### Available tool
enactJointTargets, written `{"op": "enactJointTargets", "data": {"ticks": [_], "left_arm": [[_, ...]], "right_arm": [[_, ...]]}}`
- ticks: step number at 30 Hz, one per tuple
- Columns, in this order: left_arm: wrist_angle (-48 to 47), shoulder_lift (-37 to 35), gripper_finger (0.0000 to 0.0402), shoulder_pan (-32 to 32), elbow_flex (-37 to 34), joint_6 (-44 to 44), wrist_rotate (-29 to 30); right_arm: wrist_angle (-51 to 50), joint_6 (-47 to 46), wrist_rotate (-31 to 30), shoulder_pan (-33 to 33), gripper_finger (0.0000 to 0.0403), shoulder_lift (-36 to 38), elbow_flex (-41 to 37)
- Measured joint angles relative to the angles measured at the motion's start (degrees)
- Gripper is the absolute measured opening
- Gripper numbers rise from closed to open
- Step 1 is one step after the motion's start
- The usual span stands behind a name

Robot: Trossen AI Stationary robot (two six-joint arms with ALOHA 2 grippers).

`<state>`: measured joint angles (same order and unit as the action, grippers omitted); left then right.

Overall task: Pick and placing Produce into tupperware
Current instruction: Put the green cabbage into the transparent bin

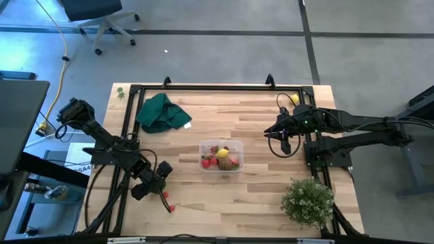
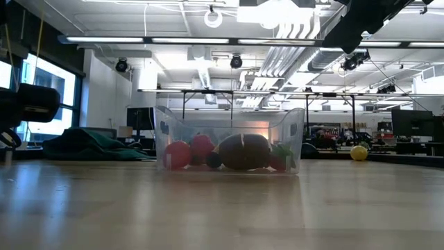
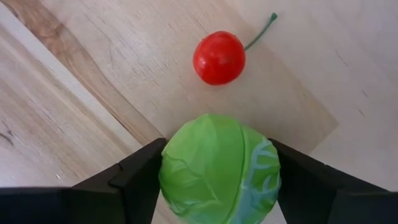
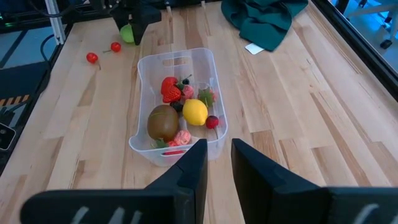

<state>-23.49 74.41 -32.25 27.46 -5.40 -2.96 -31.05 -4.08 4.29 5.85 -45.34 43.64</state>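
Here the left gripper [image 3: 217,180] grasps a round green cabbage-like piece [image 3: 219,169] near a red cherry [image 3: 218,58] on the pale wood table [image 1: 258,125]; the right gripper [image 4: 216,163], fingers apart and empty, faces the clear tupperware [image 4: 163,63].

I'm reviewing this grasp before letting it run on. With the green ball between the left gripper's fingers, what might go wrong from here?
1. The green ball is round and sits between the left gripper's flat fingers; it may squirt out.
2. A cherry lies just ahead; a push forward could roll it away.
3. The tub already looks crowded, so a dropped piece may bounce out.
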Motion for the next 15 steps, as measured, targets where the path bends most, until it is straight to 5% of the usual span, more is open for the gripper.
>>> {"op": "enactJointTargets", "data": {"ticks": [15], "left_arm": [[0.0, 0.0, 0.0244, 0.0, 0.0, 0.8, 0.0]], "right_arm": [[0.0, 0.0, 0.0, 0.0, 0.0062, 0.0, 0.0]]}}
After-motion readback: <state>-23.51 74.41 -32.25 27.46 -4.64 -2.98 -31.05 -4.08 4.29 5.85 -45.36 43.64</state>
